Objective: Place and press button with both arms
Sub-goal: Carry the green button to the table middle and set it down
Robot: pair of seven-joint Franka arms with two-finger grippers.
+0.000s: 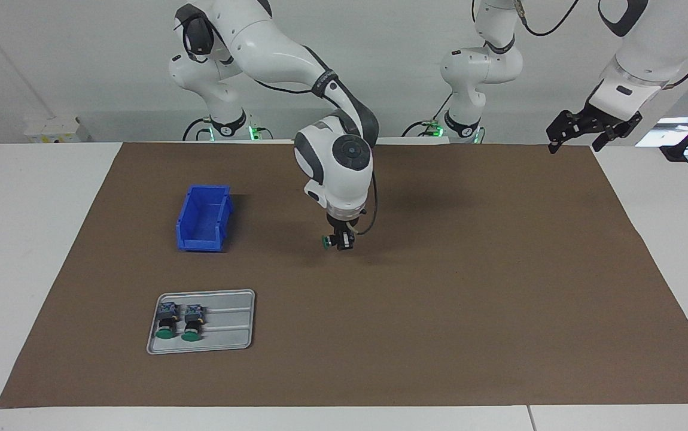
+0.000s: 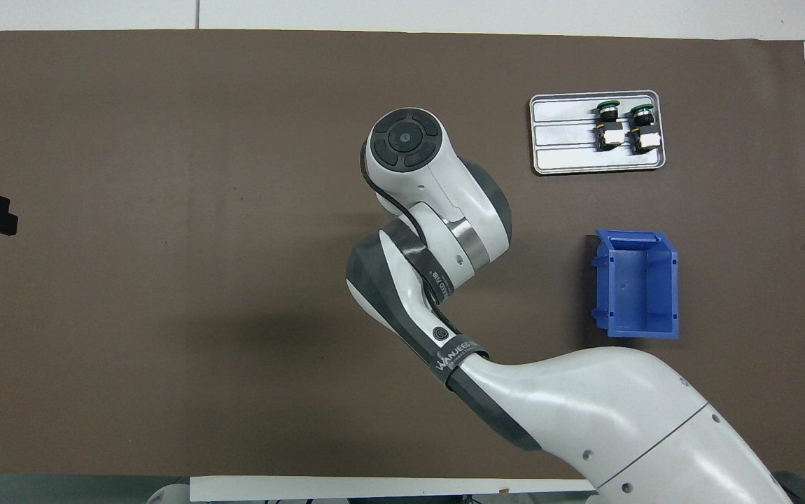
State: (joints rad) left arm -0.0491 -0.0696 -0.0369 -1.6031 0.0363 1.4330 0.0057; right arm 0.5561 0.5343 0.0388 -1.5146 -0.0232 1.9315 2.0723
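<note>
My right gripper [image 1: 340, 239] hangs just above the middle of the brown mat and is shut on a button [image 1: 325, 241], held on its side with the green cap sticking out. In the overhead view the right arm's own wrist hides both the gripper and this button. Two more buttons [image 1: 167, 322] [image 1: 192, 322] lie side by side on a grey tray [image 1: 230, 326], farther from the robots toward the right arm's end; they also show in the overhead view [image 2: 608, 126] [image 2: 640, 127]. My left gripper [image 1: 577, 139] is open and empty, raised over the mat's edge at the left arm's end, waiting.
An empty blue bin [image 1: 203, 218] stands on the mat nearer to the robots than the tray; it also shows in the overhead view [image 2: 637, 283], as does the tray [image 2: 563, 133]. The brown mat [image 1: 469, 287] covers most of the white table.
</note>
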